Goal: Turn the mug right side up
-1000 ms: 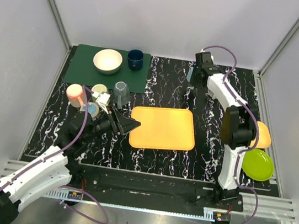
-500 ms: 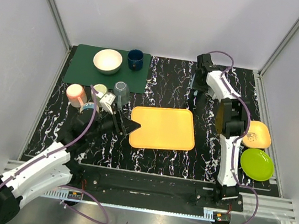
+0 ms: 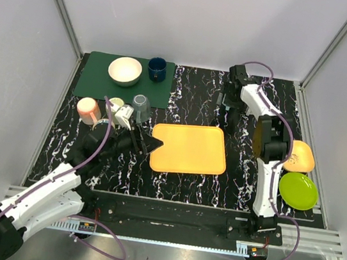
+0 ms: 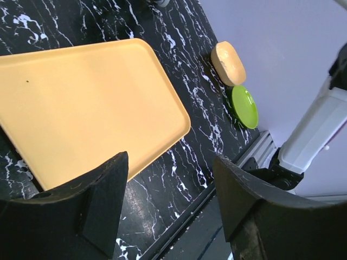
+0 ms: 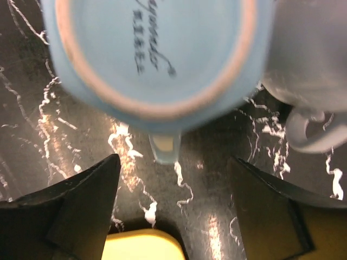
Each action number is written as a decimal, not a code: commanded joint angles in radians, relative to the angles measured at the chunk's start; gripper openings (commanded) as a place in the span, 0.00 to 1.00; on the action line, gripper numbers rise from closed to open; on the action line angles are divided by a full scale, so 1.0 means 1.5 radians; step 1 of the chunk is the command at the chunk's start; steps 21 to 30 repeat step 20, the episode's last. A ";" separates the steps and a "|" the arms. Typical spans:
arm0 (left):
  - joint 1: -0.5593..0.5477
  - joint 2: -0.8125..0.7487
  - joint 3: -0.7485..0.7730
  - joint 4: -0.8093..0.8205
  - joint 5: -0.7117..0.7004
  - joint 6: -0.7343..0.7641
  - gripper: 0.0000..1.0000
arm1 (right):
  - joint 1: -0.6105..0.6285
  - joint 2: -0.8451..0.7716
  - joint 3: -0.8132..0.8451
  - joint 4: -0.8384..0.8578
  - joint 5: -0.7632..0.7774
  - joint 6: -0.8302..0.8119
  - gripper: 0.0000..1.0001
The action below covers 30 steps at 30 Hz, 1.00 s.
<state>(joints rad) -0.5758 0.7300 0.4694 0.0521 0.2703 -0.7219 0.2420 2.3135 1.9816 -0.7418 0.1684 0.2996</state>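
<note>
In the right wrist view a light blue mug (image 5: 152, 49) fills the top, blurred. Its printed base faces the camera and its handle (image 5: 164, 146) points down toward the jaws. My right gripper (image 5: 174, 162) is open, with both fingers spread wide below the mug and touching nothing. From above, the right gripper (image 3: 230, 109) hangs over the black marbled table (image 3: 197, 101) just behind the orange tray (image 3: 190, 148), and the arm hides the mug. My left gripper (image 3: 152, 145) is open and empty over the tray's left edge.
A pale grey mug (image 5: 309, 65) stands right beside the blue one. On the green mat (image 3: 96, 83) are a white bowl (image 3: 125, 70) and a navy cup (image 3: 157, 69). A pink cup (image 3: 88, 109) and a clear glass (image 3: 140, 106) stand near the left arm. An orange plate (image 3: 302, 156) and a green plate (image 3: 299, 190) lie far right.
The right wrist has dropped lower, and its jaws now stand wide apart, clear of the mug. The left gripper has shifted slightly over the tray's left edge.
</note>
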 commanded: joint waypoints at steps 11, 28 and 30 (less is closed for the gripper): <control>0.002 0.094 0.197 -0.300 -0.296 -0.089 0.88 | 0.074 -0.698 -0.499 0.370 -0.022 0.099 0.92; 0.001 0.074 0.177 -0.213 -0.296 -0.040 0.88 | 0.087 -0.907 -0.659 0.362 -0.060 0.089 0.99; 0.001 0.074 0.177 -0.213 -0.296 -0.040 0.88 | 0.087 -0.907 -0.659 0.362 -0.060 0.089 0.99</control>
